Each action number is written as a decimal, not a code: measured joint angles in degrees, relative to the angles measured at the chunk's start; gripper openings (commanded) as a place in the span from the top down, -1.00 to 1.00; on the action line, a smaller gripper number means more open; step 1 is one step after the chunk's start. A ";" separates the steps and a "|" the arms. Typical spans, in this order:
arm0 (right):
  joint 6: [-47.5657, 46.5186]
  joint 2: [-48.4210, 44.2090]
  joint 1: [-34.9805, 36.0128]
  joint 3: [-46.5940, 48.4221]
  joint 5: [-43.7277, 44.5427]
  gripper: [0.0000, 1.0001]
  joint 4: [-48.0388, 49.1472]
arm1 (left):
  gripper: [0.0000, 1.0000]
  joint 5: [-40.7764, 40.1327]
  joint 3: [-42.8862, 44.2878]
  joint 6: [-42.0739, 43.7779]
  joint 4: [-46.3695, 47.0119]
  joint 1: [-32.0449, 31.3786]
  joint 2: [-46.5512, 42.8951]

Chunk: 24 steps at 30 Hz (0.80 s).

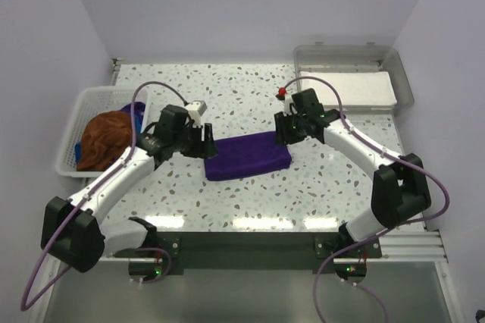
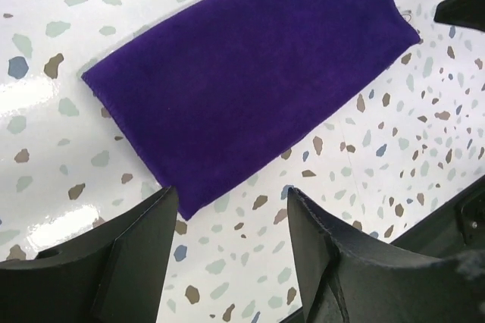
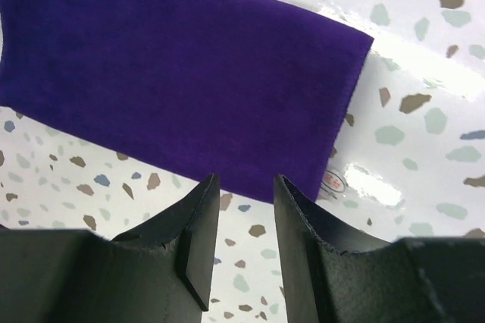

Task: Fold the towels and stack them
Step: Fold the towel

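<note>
A deep purple towel (image 1: 248, 155) lies folded into a long flat rectangle on the speckled table, between the two arms. My left gripper (image 1: 205, 142) hovers at its left end, open and empty. In the left wrist view the towel (image 2: 250, 73) has one corner just ahead of the left gripper (image 2: 231, 192), apart from both fingers. My right gripper (image 1: 285, 132) is at the towel's right end, also open. In the right wrist view the towel's (image 3: 174, 80) near edge sits just beyond the right gripper (image 3: 245, 179). A rust-brown towel (image 1: 104, 135) is bunched in the basket, with a blue towel (image 1: 126, 108) peeking out behind it.
A white slatted basket (image 1: 70, 158) stands at the table's left edge. A clear grey tray (image 1: 403, 80) lined with a white sheet (image 1: 348, 86) sits at the back right. A small round sticker (image 3: 331, 180) marks the table by the towel's corner.
</note>
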 measured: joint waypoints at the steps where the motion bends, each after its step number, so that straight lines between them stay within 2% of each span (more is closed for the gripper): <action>1: 0.63 0.44 0.48 0.13 0.04 0.24 0.70 | -0.27 -0.04 0.44 -0.33 0.35 -0.07 0.52; 6: 3.74 3.28 1.75 -2.71 0.26 0.28 5.18 | -0.06 -2.03 0.20 -2.62 2.69 -3.21 6.45; 11: 6.16 4.48 1.73 -10.29 1.25 0.28 9.01 | 0.07 -3.76 -7.04 -7.08 7.26 -8.17 9.92; 14: 7.61 4.96 1.73 -14.34 1.38 0.28 11.58 | 0.26 -4.85 -11.74 -10.01 8.37 -9.01 11.85; 18: 9.25 3.45 1.55 -16.90 1.49 0.27 15.26 | 0.49 -7.34 -12.90 -13.46 10.58 -8.87 12.11; 22: 10.54 2.38 1.51 -18.86 1.46 0.25 17.99 | 0.55 -9.22 -13.27 -15.85 11.10 -8.46 12.13; 24: 11.19 2.29 1.53 -19.15 1.40 0.25 18.80 | 0.50 -9.64 -13.31 -16.68 11.08 -7.52 12.00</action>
